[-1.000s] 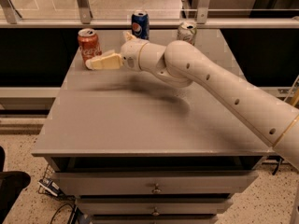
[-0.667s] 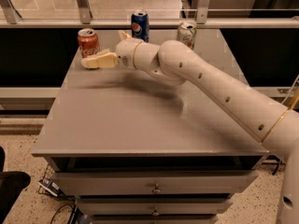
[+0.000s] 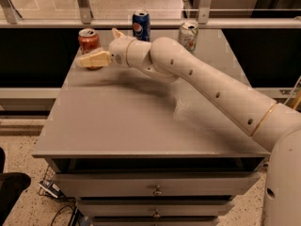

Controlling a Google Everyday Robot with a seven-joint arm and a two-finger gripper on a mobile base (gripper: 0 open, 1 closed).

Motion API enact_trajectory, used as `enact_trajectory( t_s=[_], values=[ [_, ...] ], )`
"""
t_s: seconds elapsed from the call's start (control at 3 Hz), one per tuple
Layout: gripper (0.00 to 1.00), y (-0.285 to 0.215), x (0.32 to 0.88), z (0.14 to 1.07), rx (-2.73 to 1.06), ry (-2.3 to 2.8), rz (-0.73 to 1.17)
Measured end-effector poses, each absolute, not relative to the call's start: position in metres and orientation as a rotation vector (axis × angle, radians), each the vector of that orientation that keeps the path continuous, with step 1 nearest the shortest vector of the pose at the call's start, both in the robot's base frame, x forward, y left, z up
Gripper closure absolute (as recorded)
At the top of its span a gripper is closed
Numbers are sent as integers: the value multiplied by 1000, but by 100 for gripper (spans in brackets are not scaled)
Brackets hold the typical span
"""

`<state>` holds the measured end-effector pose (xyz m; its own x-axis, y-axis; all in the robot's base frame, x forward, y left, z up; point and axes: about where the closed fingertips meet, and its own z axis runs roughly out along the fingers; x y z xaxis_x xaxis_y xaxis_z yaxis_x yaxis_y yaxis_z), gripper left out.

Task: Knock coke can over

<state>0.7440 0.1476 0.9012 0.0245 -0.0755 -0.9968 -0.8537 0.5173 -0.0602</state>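
The coke can (image 3: pixel 88 40) stands upright at the far left corner of the grey cabinet top (image 3: pixel 141 121). It is red-orange with a silver top. My gripper (image 3: pixel 91 60) reaches in from the right on the long white arm and sits right in front of the can's lower half, covering its base. The gripper looks to be touching or nearly touching the can.
A blue Pepsi can (image 3: pixel 141 25) stands at the far edge, just behind my wrist. A pale silver-green can (image 3: pixel 188 35) stands to its right. A railing and glass run behind the cabinet. Drawers are below the front edge.
My gripper has moved left and slightly farther back, from beside the coke can's right to directly in front of its lower part. The can still stands upright.
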Motion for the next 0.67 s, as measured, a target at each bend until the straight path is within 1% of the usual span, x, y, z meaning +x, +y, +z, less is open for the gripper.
enact_trajectory(
  t_s=[0.33, 0.67],
  values=[
    [16, 156, 749, 901, -862, 1422, 734],
    [38, 163, 753, 901, -863, 1406, 736]
  ],
)
